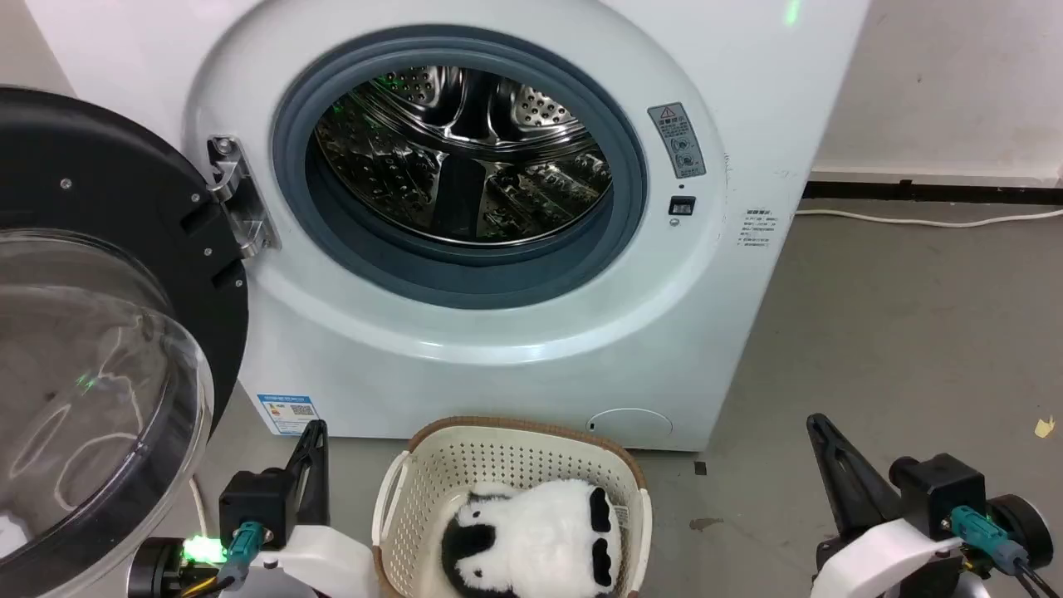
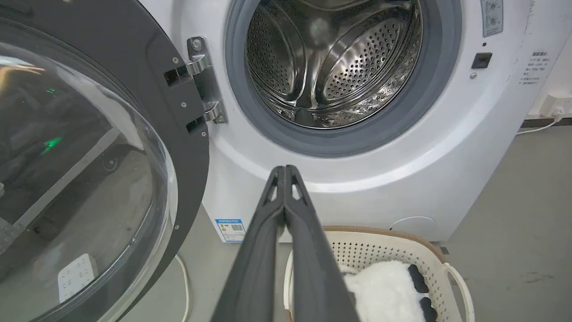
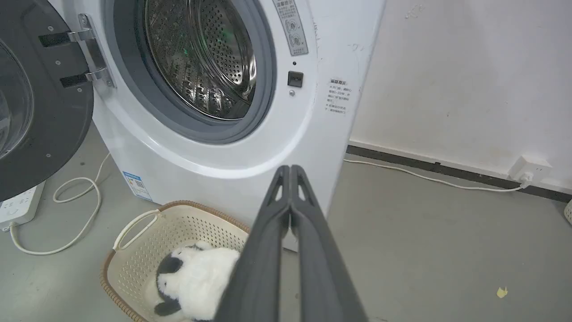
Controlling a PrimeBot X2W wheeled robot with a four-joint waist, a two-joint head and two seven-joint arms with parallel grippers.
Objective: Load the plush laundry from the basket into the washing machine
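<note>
The white and black plush laundry (image 1: 531,536) (image 2: 384,290) (image 3: 192,279) lies in the cream basket (image 1: 432,486) (image 2: 384,246) (image 3: 134,264) on the floor before the washing machine (image 1: 531,349) (image 2: 402,161) (image 3: 232,152). Its steel drum (image 1: 465,158) (image 2: 330,62) (image 3: 201,58) is bare and its bubble door (image 1: 91,365) (image 2: 85,156) (image 3: 40,98) stands swung wide to the left. My left gripper (image 1: 315,428) (image 2: 284,169) is shut, empty, left of the basket. My right gripper (image 1: 818,422) (image 3: 290,169) is shut, empty, to the basket's right.
A white cable (image 1: 922,220) (image 3: 429,179) runs along the wall's base on the right to a socket (image 3: 529,169). A power strip (image 3: 18,208) with a looped cord (image 3: 76,210) lies under the open door. Bare grey floor (image 1: 897,332) stretches right of the machine.
</note>
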